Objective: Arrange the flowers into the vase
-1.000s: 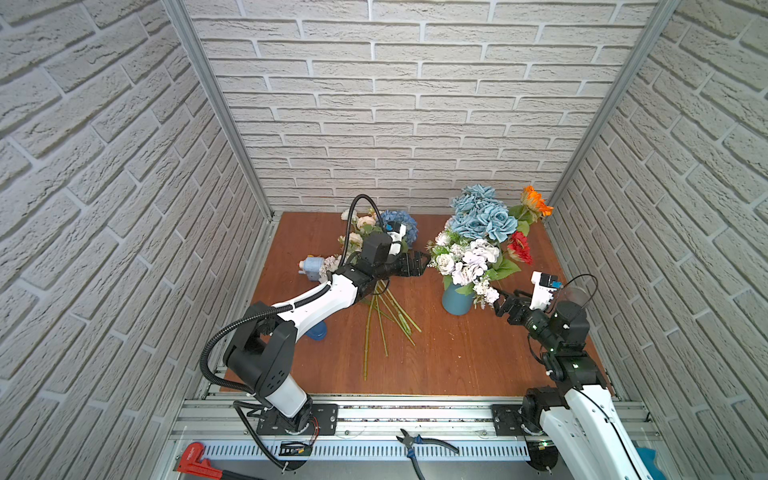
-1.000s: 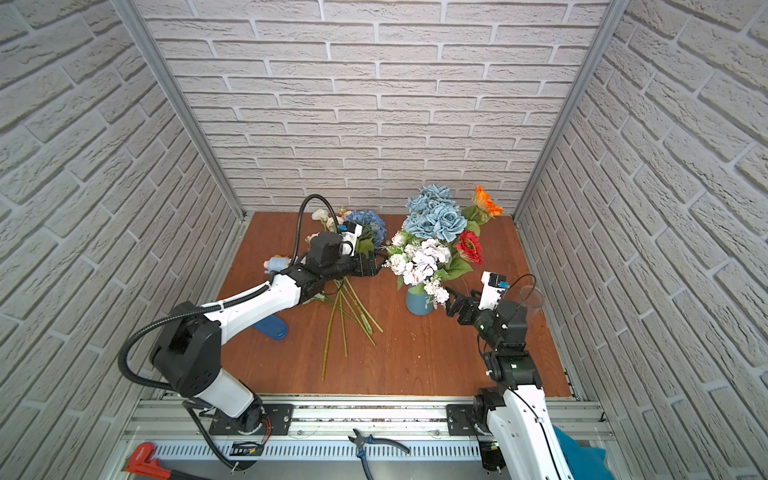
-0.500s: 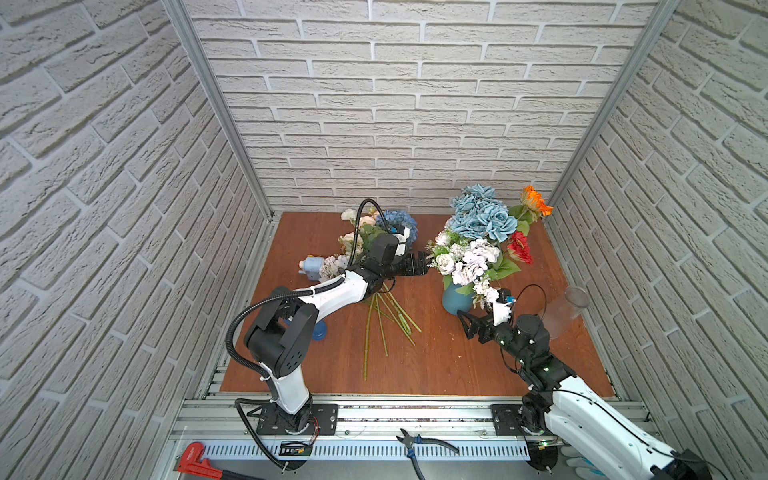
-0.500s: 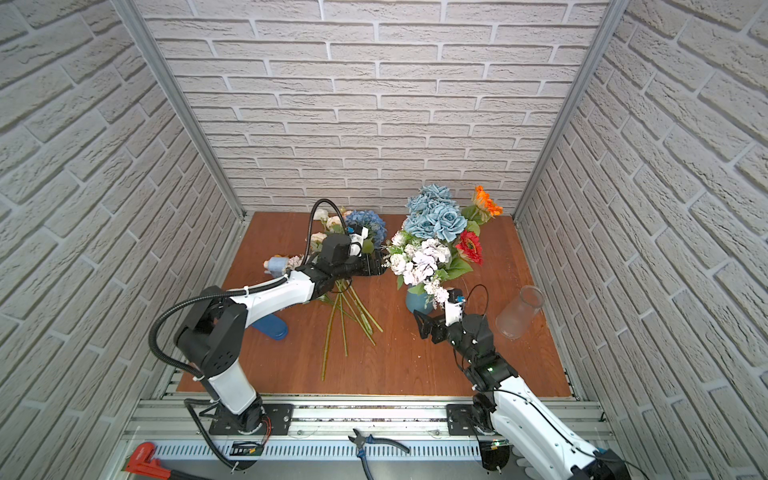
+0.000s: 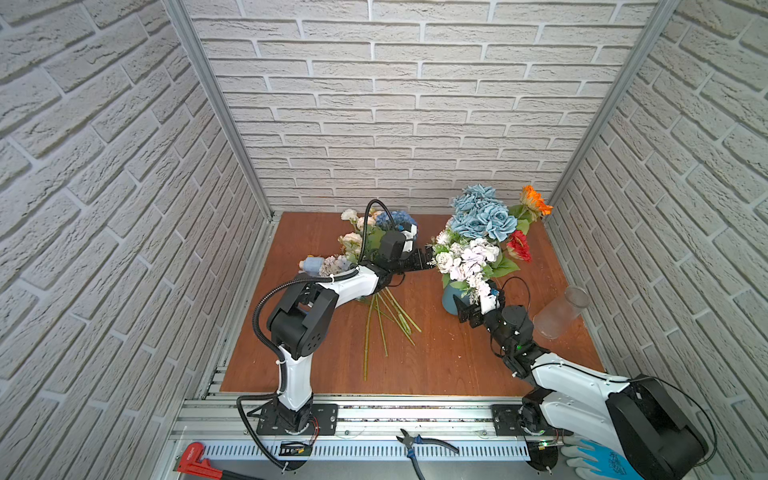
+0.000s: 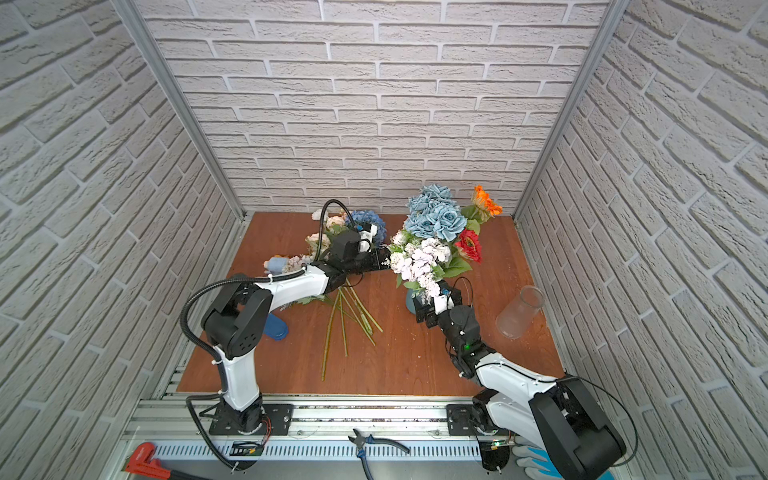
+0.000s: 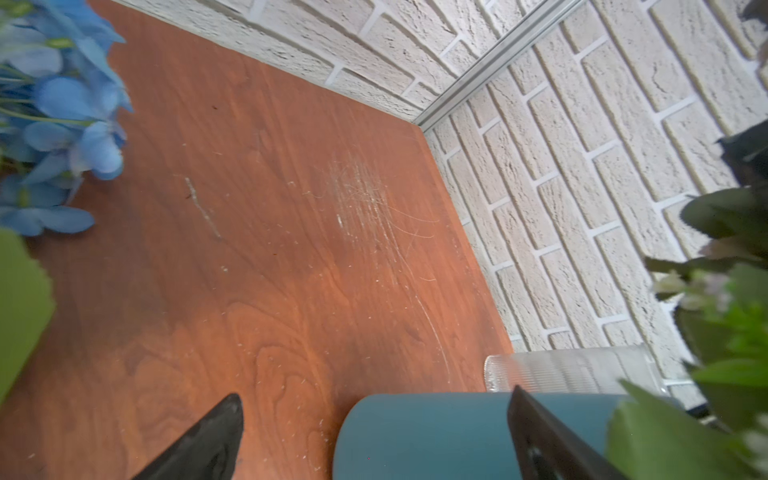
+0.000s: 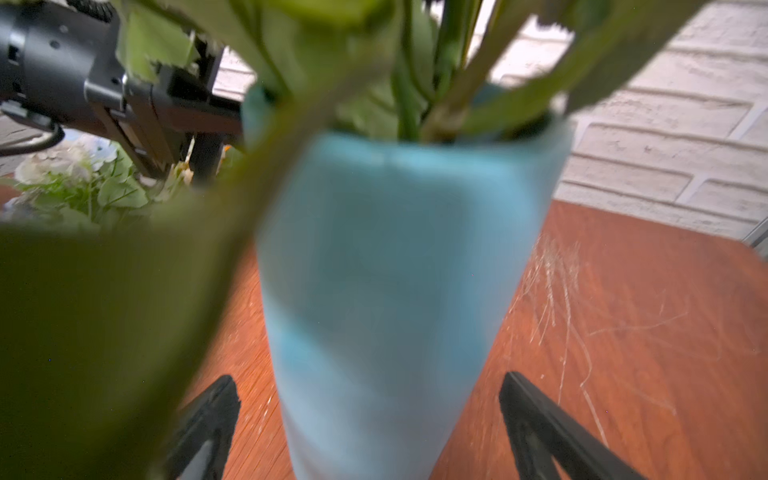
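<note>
A blue vase [image 5: 451, 300] [image 6: 411, 303] stands right of the table's middle and holds flowers: dusty-blue roses [image 5: 482, 218], lilac-white clusters [image 5: 467, 262], a red bloom [image 5: 519, 245] and an orange one [image 5: 536, 199]. More flowers [image 5: 357, 241] lie at the back left, with a blue hydrangea [image 5: 395, 217] and green stems [image 5: 382, 320] pointing forward. My right gripper [image 5: 471, 311] [image 8: 368, 378] is open, a finger on either side of the vase's lower body [image 8: 386, 291]. My left gripper [image 5: 424, 262] [image 7: 374, 395] is open beside the lilac-white clusters, left of the vase [image 7: 424, 436].
A clear ribbed glass jar [image 5: 561, 311] [image 7: 573, 370] stands near the right wall. A small blue dish [image 6: 274, 326] lies under the left arm. Pliers [image 5: 424, 444], a red wrench [image 5: 195, 459] and a blue glove [image 5: 598, 461] lie on the front rail.
My right arm has swung from beside the glass jar to the blue vase, and its open fingers now straddle it. The left gripper stayed by the flowers while its arm shifted.
</note>
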Robot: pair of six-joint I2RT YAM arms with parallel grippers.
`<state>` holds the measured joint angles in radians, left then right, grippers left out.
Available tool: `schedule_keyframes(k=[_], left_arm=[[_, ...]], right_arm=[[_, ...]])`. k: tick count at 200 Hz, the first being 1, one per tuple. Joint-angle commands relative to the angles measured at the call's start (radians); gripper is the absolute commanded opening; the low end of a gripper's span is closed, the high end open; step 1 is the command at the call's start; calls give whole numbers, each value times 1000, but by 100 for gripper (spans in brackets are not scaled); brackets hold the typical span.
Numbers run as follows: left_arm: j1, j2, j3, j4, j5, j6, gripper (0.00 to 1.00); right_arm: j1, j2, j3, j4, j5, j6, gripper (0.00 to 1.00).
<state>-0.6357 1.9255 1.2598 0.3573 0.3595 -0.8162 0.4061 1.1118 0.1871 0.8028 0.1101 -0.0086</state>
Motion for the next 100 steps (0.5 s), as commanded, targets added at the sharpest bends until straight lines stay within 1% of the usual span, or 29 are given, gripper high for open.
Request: schedule_keyframes(k=[1, 34, 55, 64, 87, 100], left_arm=[[-11, 26, 30, 91, 41, -19, 98], [-16, 34, 15, 117, 47, -32, 98], [-19, 44, 14, 128, 61, -40, 98], [-23, 46, 13, 132, 62, -44, 98], [-27, 43, 7, 141, 62, -52, 98], [-28, 46, 5, 146, 62, -53, 98]], right_arm=[[-1, 46, 26, 207, 33, -13, 99], [-6, 177, -3, 444, 19, 20, 98], [-6, 272, -8, 603, 43, 18, 99], [-6, 280, 8, 594, 39, 15, 99], [-6, 273, -11, 604, 25, 33, 99], [-6, 259, -32, 604, 42, 24, 99]])
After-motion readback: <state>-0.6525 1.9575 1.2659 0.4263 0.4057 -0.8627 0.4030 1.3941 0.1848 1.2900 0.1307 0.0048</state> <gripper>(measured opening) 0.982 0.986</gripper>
